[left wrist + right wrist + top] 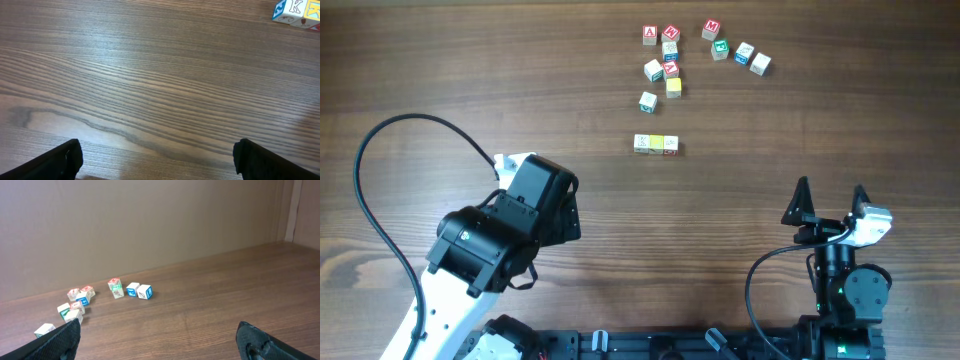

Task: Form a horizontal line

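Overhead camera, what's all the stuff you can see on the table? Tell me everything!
row of cubes: three side by side, whitish, yellow, white with red; middle of the table.
loose cubes: about eleven, mostly white with red, green or blue marks, one yellow; scattered beyond the row.
table: one, brown wood; under everything.
cables: two, black; one looping by each arm.
left arm: one, black and white; near left.
right arm: one, black; near right.
left fingers: two, black; apart, holding nothing.
right fingers: two, black; apart, holding nothing.
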`<state>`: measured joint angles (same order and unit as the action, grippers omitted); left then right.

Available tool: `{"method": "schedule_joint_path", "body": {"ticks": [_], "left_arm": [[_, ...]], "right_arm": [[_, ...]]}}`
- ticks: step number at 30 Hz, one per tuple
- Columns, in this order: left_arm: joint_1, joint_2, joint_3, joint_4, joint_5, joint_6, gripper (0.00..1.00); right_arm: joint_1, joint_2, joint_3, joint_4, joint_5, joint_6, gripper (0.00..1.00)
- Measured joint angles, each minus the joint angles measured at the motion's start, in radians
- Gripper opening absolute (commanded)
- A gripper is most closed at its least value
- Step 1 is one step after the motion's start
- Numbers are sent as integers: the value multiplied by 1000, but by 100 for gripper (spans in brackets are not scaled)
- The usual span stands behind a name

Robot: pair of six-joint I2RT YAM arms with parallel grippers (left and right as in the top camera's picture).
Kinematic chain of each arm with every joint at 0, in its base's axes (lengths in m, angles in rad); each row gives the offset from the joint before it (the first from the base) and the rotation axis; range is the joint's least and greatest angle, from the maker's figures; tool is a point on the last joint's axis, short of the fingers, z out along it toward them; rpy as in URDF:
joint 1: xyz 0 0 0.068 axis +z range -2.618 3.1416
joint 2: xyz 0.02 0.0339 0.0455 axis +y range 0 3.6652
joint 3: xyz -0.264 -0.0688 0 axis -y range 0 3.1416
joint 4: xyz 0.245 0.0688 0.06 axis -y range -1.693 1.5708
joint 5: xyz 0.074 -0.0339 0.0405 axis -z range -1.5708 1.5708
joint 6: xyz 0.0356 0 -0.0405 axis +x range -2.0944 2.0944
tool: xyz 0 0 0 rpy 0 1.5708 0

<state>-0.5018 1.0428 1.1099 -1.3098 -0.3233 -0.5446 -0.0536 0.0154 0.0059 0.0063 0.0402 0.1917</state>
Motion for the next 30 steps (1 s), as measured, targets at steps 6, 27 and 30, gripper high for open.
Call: {"method": "schedule_joint_path", "body": {"ticks": [6,27,30], "left_arm": [[0,0,0,0,0,0,100],[-17,-49,0,0,0,0,100],[30,-95,0,4,6,0,100]], "right_arm": [[0,0,0,0,-7,0,100],[0,0,0,0,-7,0,100],[0,0,0,0,-7,0,100]]}}
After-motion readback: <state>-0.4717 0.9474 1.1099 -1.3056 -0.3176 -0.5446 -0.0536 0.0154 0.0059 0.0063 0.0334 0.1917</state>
